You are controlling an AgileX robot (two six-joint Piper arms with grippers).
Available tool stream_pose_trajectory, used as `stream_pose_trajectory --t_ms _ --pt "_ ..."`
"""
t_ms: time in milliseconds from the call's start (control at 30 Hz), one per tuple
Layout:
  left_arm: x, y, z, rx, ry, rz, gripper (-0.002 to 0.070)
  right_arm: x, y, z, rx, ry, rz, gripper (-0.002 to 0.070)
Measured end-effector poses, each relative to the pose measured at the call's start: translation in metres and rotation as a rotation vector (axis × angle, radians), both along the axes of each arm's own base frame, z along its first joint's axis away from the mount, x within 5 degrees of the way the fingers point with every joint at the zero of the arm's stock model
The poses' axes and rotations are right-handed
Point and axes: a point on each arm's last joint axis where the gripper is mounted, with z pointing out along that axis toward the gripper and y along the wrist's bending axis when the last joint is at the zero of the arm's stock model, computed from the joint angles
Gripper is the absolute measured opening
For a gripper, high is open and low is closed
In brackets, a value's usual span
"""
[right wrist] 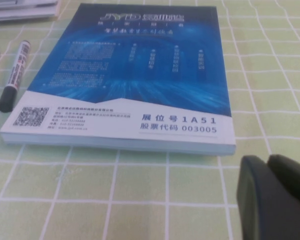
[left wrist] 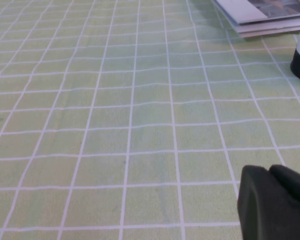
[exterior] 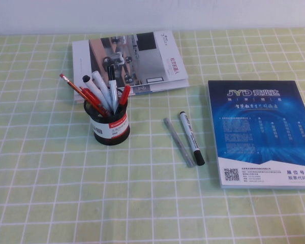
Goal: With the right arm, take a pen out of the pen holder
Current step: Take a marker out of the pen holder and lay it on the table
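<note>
Right gripper (right wrist: 269,172) sat low over the green checked tablecloth (exterior: 51,193), jaws closed together, nothing held. Just ahead of those jaws lay the blue booklet (right wrist: 130,75); its near white strip read "展位号 1A51" and "股票代码 003005", with a QR code (right wrist: 31,116) and small print beside it, too fine to read. The header at the end farthest from the jaws read "JYD" plus Chinese characters. Beyond the booklet's edge, off to one side of the right jaws, lay a black-capped marker (exterior: 191,138) with print on the white barrel, unreadable, and just beside it a grey pen (exterior: 178,142), the two nearly parallel and meeting at one end. Pen holder (exterior: 110,129), black and round, stood upright well apart from the right jaws, past those two loose pens. It carried a white label with a red band reading "Comix". The pens (exterior: 104,94) in it were a red pencil with an eraser tip, red markers, white-and-blue markers and a black-capped one, all leaning and fanned out. Left gripper (left wrist: 270,175) was low over bare cloth; could not tell whether it was open or closed. The holder's base showed well ahead of it, apart. A brochure (exterior: 129,63) lay behind the holder, farther from both jaws, with a vertical line of Chinese text I could not make out.
</note>
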Motion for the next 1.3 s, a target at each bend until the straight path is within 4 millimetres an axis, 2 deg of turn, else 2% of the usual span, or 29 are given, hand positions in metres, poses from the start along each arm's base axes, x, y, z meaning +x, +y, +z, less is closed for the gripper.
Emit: stream_pose_trajectory --t_ms 200,400,500,733,1100,1200,1300 --pt "0.0 0.0 0.0 0.0 0.0 0.0 -0.0005 0.0 0.001 0.001 0.026 -0.007 0.001 -0.0012" --pt "0.0 0.0 0.0 0.0 0.0 0.0 -0.0005 0.001 0.003 0.005 0.127 -0.046 -0.002 -0.0012" --pt "0.0 0.0 0.0 0.0 0.0 0.0 -0.0005 0.002 0.004 0.01 0.214 -0.087 -0.01 -0.0013" --pt "0.0 0.0 0.0 0.0 0.0 0.0 -0.0005 0.003 0.004 0.022 0.543 -0.175 -0.051 -0.0012" --pt "0.0 0.0 0.0 0.0 0.0 0.0 -0.0005 0.003 0.005 0.025 0.6 -0.18 -0.05 -0.0013" --pt "0.0 0.0 0.0 0.0 0.0 0.0 -0.0005 0.001 0.008 0.043 0.601 -0.179 -0.011 -0.0013" --pt "0.0 0.0 0.0 0.0 0.0 0.0 -0.0005 0.004 0.013 0.066 0.557 -0.1 0.031 -0.0013"
